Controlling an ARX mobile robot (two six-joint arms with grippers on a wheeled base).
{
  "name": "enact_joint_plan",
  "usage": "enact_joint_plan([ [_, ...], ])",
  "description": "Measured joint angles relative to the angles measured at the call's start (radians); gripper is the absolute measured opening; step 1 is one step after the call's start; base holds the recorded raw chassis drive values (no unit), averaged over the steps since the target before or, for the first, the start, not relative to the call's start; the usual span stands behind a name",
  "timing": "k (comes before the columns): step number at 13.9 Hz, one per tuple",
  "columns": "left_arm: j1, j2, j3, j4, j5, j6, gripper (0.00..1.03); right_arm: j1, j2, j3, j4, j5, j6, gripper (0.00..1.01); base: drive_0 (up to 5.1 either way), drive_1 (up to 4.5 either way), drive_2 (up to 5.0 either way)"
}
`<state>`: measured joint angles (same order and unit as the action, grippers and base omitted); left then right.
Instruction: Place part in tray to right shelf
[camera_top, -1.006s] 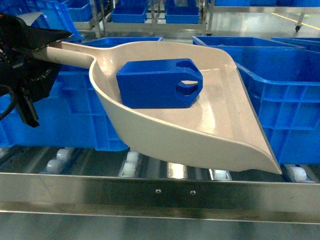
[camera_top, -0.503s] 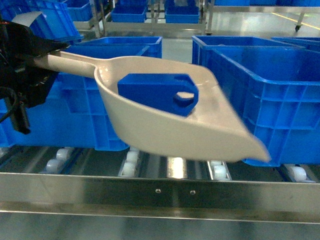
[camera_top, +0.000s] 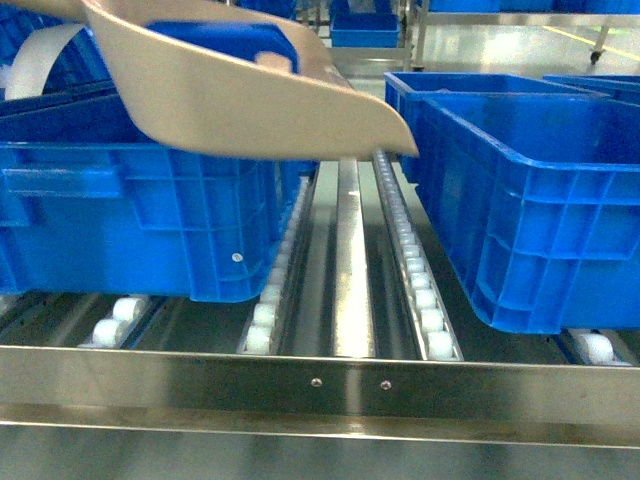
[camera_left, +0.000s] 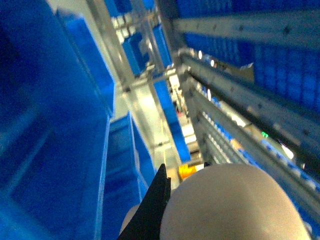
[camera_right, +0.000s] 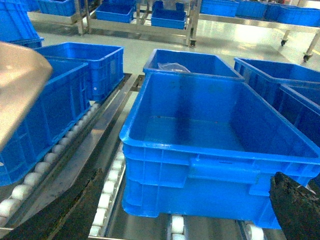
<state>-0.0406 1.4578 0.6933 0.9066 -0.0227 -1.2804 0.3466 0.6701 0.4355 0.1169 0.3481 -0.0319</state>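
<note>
No readable text, label or number shows anywhere (crates and rack are unmarked).

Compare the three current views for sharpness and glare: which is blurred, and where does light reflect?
Head view: mostly sharp; the tray is slightly soft, and glare runs down the shelf channel. Left wrist view: heavily motion-blurred, crates smeared, the tray's underside out of focus. Right wrist view: clear, with floor sheen behind the crate.

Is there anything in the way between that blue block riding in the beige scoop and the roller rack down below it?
Yes. The tray holds the part high over the left crate, which sits between it and the roller rack. Only the narrow roller lane between the two crates looks bare.
</note>
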Motion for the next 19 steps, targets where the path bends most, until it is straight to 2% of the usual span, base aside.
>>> enact_joint_plan([
  [1, 0.043, -0.029, 0.062, -0.055, -0.051, 0.006, 0.14, 0.0, 0.0, 0.0, 0.0, 0.0, 0.0, 0.98, 0.0, 0.0, 0.0],
  [2, 0.079, -0.034, 0.132, -0.134, -0.127, 0.024, 0.14, 0.0, 0.0, 0.0, 0.0, 0.0, 0.0, 0.98, 0.0, 0.0, 0.0],
  [3, 0.1, -0.026, 0.19, -0.224, -0.224, 0.076, 0.14, 0.0, 0.0, 0.0, 0.0, 0.0, 0.0, 0.98, 0.0, 0.0, 0.0],
  [4, 0.113, 0.01, 0.255, -0.271, -0.341, 0.157, 0.14, 0.0, 0.0, 0.0, 0.0, 0.0, 0.0, 0.98, 0.0, 0.0, 0.0],
  [5, 0.115, 0.021, 0.269, -0.271, -0.369, 0.182, 0.14, 0.0, 0.0, 0.0, 0.0, 0.0, 0.0, 0.98, 0.0, 0.0, 0.0],
  [6, 0.117, 0.054, 0.315, -0.269, -0.428, 0.252, 0.14, 0.0, 0.0, 0.0, 0.0, 0.0, 0.0, 0.98, 0.0, 0.0, 0.0],
  [7, 0.12, 0.083, 0.357, -0.264, -0.46, 0.323, 0.14, 0.0, 0.0, 0.0, 0.0, 0.0, 0.0, 0.98, 0.0, 0.0, 0.0],
  [8, 0.119, 0.104, 0.382, -0.257, -0.487, 0.377, 0.14, 0.0, 0.0, 0.0, 0.0, 0.0, 0.0, 0.98, 0.0, 0.0, 0.0],
  [9, 0.114, 0.119, 0.396, -0.24, -0.496, 0.441, 0.14, 0.0, 0.0, 0.0, 0.0, 0.0, 0.0, 0.98, 0.0, 0.0, 0.0],
  [10, 0.114, 0.12, 0.404, -0.249, -0.498, 0.475, 0.14, 0.0, 0.0, 0.0, 0.0, 0.0, 0.0, 0.98, 0.0, 0.0, 0.0],
  [12, 0.12, 0.12, 0.408, -0.247, -0.497, 0.499, 0.14, 0.0, 0.0, 0.0, 0.0, 0.0, 0.0, 0.98, 0.0, 0.0, 0.0],
  [15, 0.128, 0.119, 0.408, -0.237, -0.468, 0.501, 0.14, 0.0, 0.0, 0.0, 0.0, 0.0, 0.0, 0.98, 0.0, 0.0, 0.0],
  [17, 0.13, 0.09, 0.393, -0.249, -0.436, 0.488, 0.14, 0.0, 0.0, 0.0, 0.0, 0.0, 0.0, 0.98, 0.0, 0.0, 0.0],
  [19, 0.129, -0.05, 0.269, -0.249, -0.391, 0.478, 0.14, 0.0, 0.0, 0.0, 0.0, 0.0, 0.0, 0.98, 0.0, 0.0, 0.0],
])
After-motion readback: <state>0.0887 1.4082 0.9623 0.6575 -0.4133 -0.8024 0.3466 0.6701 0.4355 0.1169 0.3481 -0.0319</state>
